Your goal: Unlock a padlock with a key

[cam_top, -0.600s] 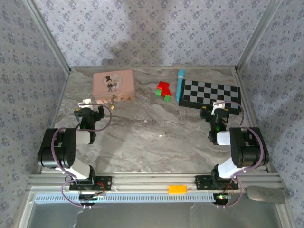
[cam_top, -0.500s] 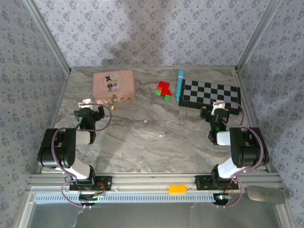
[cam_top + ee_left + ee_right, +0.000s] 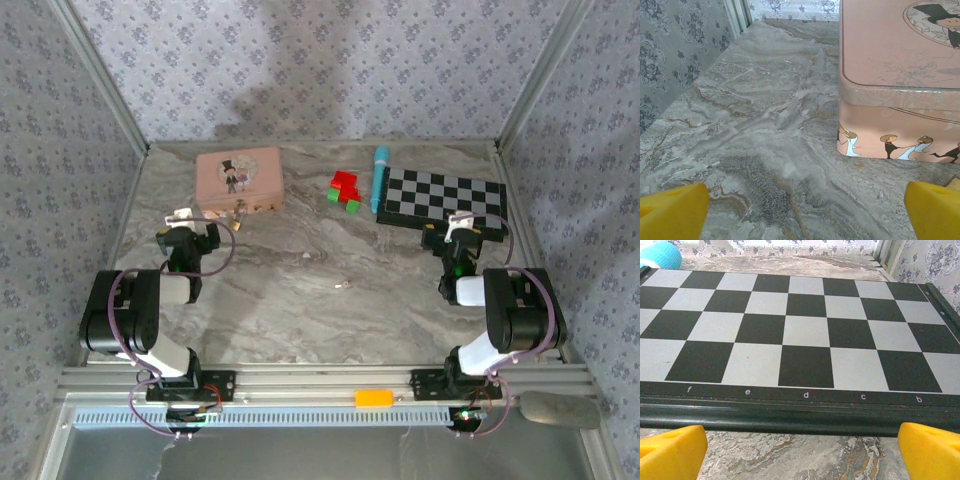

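Note:
The tiny brass padlock point(image 3: 238, 212) lies on the marble table just in front of the pink box point(image 3: 239, 178), a little to the right of my left gripper point(image 3: 193, 226). The key point(image 3: 343, 286) is a thin pale sliver lying alone mid-table, between the two arms. In the left wrist view my left gripper point(image 3: 805, 215) is open over bare marble, with the pink box point(image 3: 900, 75) ahead on the right. My right gripper point(image 3: 462, 230) sits at the near edge of the chessboard point(image 3: 443, 196). In the right wrist view that gripper point(image 3: 802, 455) is open and holds nothing.
Red and green blocks point(image 3: 346, 190) and a cyan cylinder point(image 3: 378, 178) lie between the pink box and the chessboard point(image 3: 790, 325). A second small pale speck point(image 3: 306, 257) lies on the table point(image 3: 400, 270). Patterned walls enclose the left, back and right sides.

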